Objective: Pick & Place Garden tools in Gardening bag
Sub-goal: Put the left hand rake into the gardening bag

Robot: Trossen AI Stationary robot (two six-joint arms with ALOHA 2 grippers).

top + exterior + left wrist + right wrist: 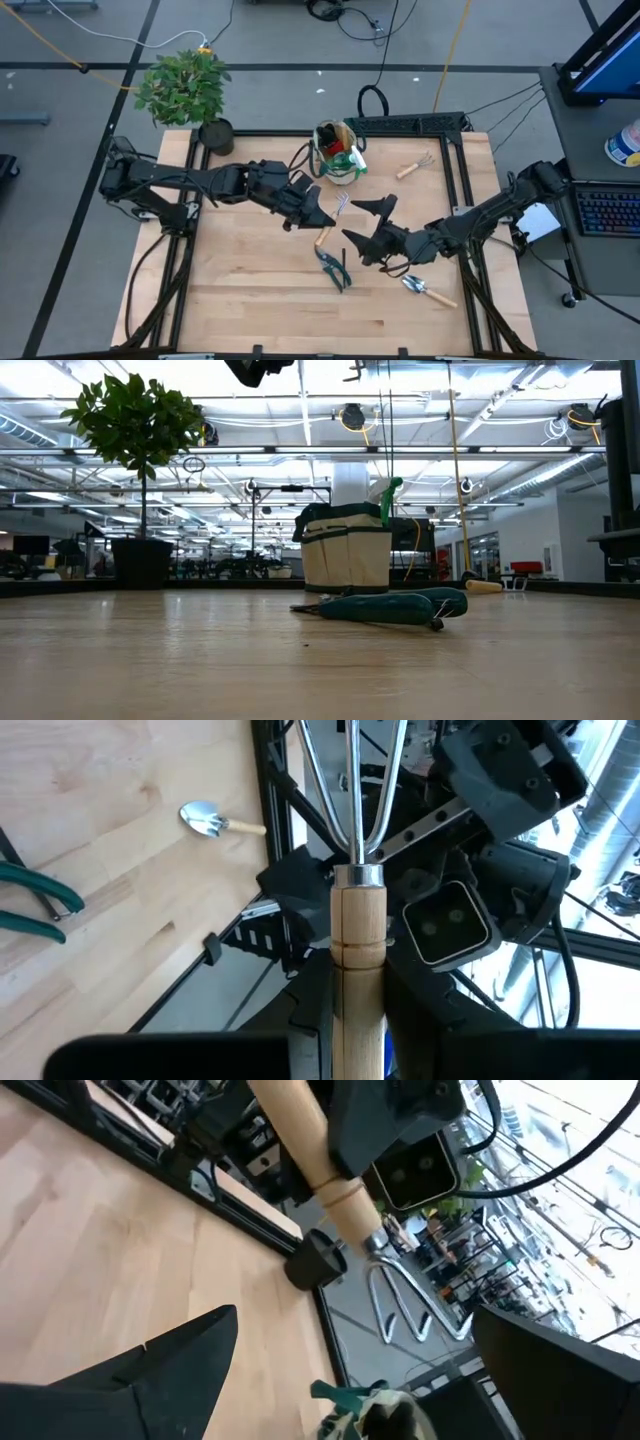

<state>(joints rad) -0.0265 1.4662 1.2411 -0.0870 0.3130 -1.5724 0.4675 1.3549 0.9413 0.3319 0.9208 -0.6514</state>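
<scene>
High view: left gripper (322,218) mid-tabletop, jaws clamped on the wooden handle of a hand fork (333,217), tines pointing toward the far edge. Right gripper (368,222) sits just beside it, jaws spread wide and empty. Gardening bag (338,152) stands at the far edge, already stuffed. Risk: the two arms are crowded together; a swing toward the bag could knock the fork against the right arm. Pruning shears (334,267) and a trowel (428,290) lie on the wood nearer the front; a second small fork (414,166) lies right of the bag.

Low view: bag upright, contents standing above its rim; a careless drop may catch on them or tip the bag. Shears lie flat in front of it.

Left wrist view: handle sits square in the grip, tines ahead, close to the right arm's housing. A light hold could let it rotate.

Right wrist view: fork hangs above bare wood, the bag just visible.

Surface and room: pale wood-plank tabletop (250,290) in a black frame, potted plant (187,90) at the far-left corner; open workshop behind, cables on grey floor.
</scene>
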